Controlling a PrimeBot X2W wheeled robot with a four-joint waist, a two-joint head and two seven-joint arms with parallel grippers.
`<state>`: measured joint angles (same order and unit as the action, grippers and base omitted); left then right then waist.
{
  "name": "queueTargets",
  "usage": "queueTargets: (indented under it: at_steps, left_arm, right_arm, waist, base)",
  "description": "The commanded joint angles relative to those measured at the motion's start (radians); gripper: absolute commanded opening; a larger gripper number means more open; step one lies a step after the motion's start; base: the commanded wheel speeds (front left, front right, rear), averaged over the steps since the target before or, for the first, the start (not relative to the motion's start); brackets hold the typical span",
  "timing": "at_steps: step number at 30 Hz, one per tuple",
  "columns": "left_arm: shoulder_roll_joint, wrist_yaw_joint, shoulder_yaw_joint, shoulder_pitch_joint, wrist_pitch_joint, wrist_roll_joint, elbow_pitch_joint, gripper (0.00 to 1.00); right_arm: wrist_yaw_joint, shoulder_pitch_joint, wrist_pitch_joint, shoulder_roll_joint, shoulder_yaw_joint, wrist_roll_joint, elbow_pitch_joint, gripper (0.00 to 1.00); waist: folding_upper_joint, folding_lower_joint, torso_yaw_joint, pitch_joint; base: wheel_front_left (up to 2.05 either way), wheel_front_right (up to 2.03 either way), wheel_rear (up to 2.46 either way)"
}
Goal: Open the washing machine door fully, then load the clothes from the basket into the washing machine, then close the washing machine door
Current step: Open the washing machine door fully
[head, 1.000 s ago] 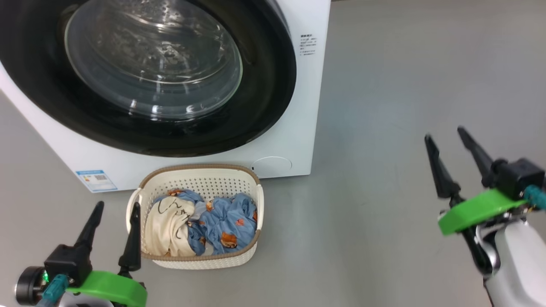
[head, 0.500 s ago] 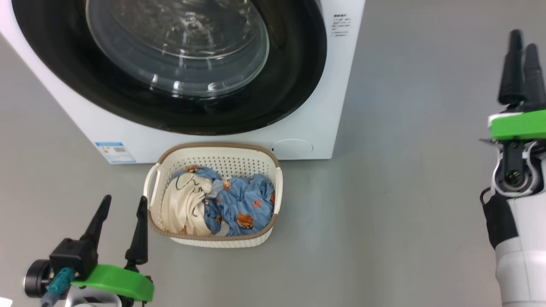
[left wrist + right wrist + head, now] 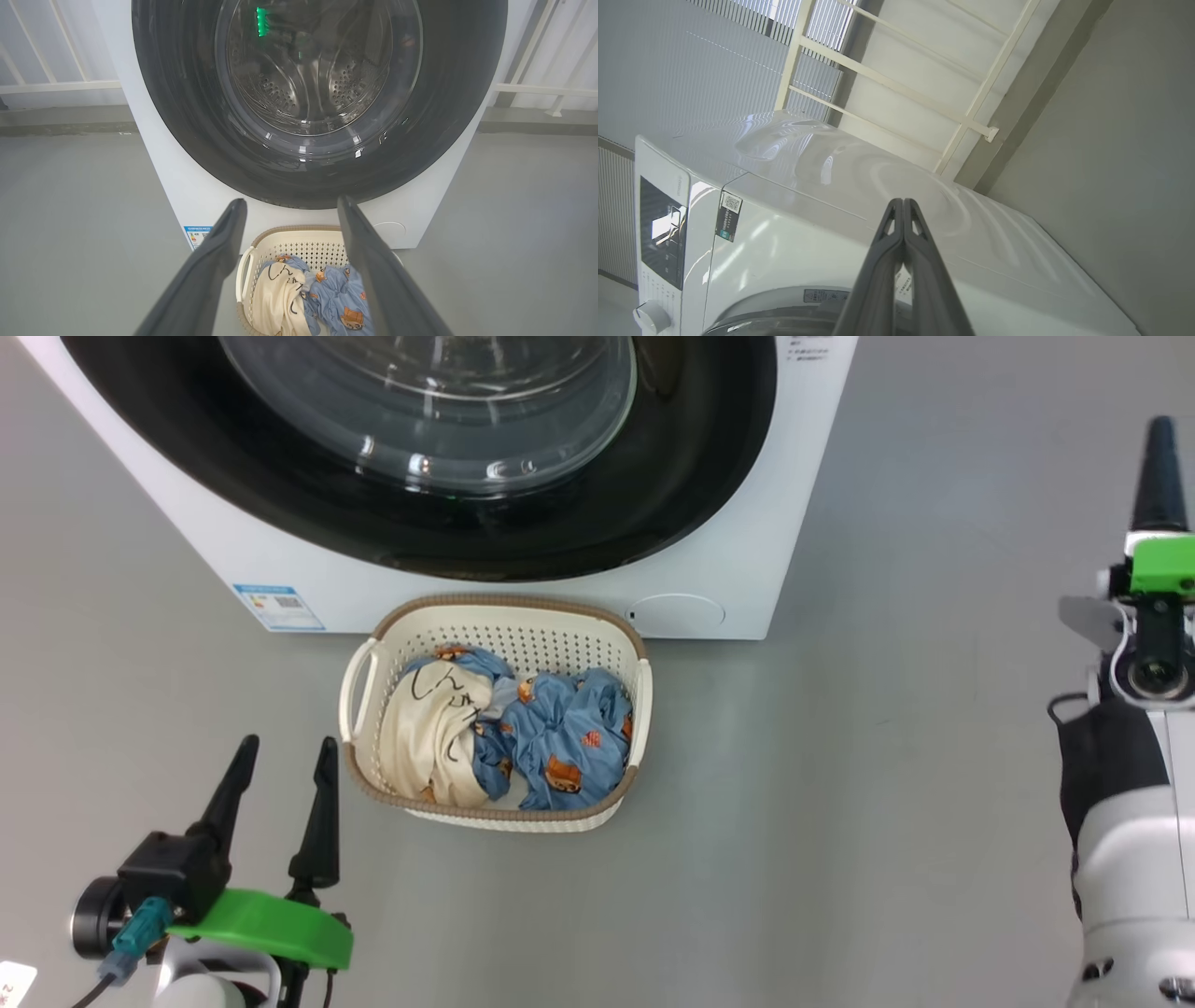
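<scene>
Standing shut against the washing machine (image 3: 775,541), the washing machine door (image 3: 672,495) is showing its black rim and glass bowl in the head view. The left wrist view is adding the steel drum (image 3: 303,88) behind the glass. The right wrist view is giving the machine's top, its control panel (image 3: 661,233) and a knob (image 3: 651,318), with a white railing (image 3: 896,84) behind.

The basket (image 3: 509,607) is sitting on the grey floor (image 3: 840,784), its far rim just beside the machine's front, below the door's lower edge. Open floor is lying on both sides of the basket and to the machine's right. The clothes (image 3: 551,747) are lying inside the basket, cream piece on the left, blue bear print on the right.

The left gripper (image 3: 288,741) is hovering with fingers spread wide, holding nothing, near the basket's left handle but apart from it. The right gripper (image 3: 1160,429) is standing raised, well right of basket and machine, fingers pressed together on nothing.
</scene>
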<state>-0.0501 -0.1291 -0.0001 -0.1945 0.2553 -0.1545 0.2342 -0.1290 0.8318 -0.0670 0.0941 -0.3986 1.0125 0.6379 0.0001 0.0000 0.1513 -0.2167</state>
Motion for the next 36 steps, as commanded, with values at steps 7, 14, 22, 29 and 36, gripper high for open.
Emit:
queueTargets:
  at_steps: [7, 14, 22, 29, 36]
  left_arm:
    - [-0.012, -0.002, 0.018, -0.056, 0.006, -0.01, -0.018, 1.0]
    - [-0.005, -0.002, 0.007, -0.075, 0.006, -0.024, -0.025, 1.0]
    - [-0.001, -0.002, -0.017, -0.091, 0.006, -0.038, -0.027, 1.0]
    - [0.0, -0.002, -0.025, -0.101, 0.006, -0.07, -0.032, 1.0]
    - [0.0, 0.004, -0.045, -0.113, 0.006, -0.095, -0.062, 1.0]
  right_arm:
    - [-0.002, 0.182, 0.146, -0.016, 0.002, 0.028, 0.085, 0.0]
    - [-0.002, 0.366, 0.341, 0.022, -0.022, 0.025, 0.208, 0.0]
    - [-0.002, 0.528, 0.458, 0.065, -0.027, -0.066, 0.354, 0.0]
    - [-0.002, 0.601, 0.496, 0.061, -0.03, -0.117, 0.415, 0.0]
    - [-0.002, 0.659, 0.514, 0.07, -0.039, -0.161, 0.452, 0.0]
  waist:
    - [-0.0001, 0.0, 0.021, -0.037]
    - [-0.0001, 0.0, 0.049, -0.07]
    - [-0.0001, 0.0, 0.082, -0.1]
    - [-0.0001, 0.0, 0.102, -0.127]
    - [-0.0001, 0.0, 0.124, -0.165]
  base:
    - [0.0, 0.0, 0.0]
    - [0.0, 0.0, 0.0]
    - [0.0, 0.0, 0.0]
    - [0.0, 0.0, 0.0]
    - [0.0, 0.0, 0.0]
